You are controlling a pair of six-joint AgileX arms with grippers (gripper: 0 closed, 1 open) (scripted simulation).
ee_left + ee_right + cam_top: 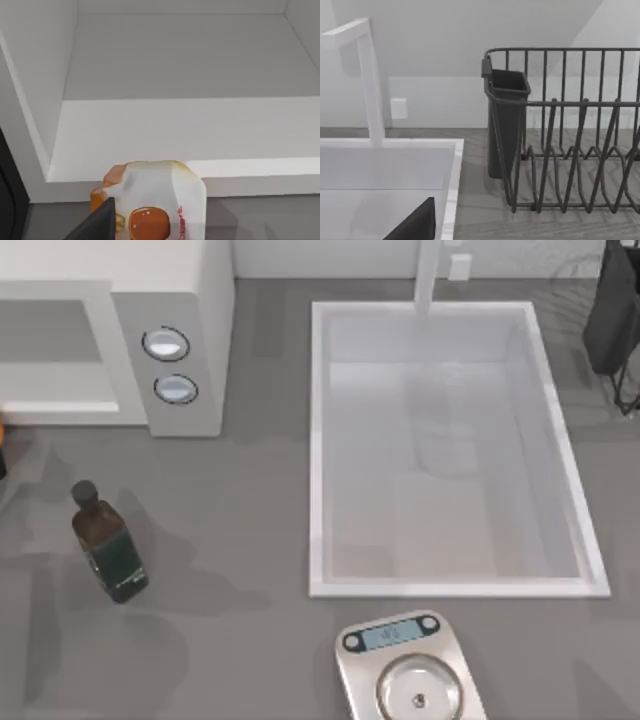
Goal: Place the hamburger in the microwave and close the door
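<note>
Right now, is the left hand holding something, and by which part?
It cannot be told. In the left wrist view the wrapped hamburger sits just before the open microwave, with a dark finger beside it, but the contact is out of frame.

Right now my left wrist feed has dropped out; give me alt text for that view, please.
The wrapped hamburger sits on the grey counter just in front of the open microwave, whose bare white cavity stretches behind it. A dark finger of the left gripper juts in beside the hamburger.
</note>
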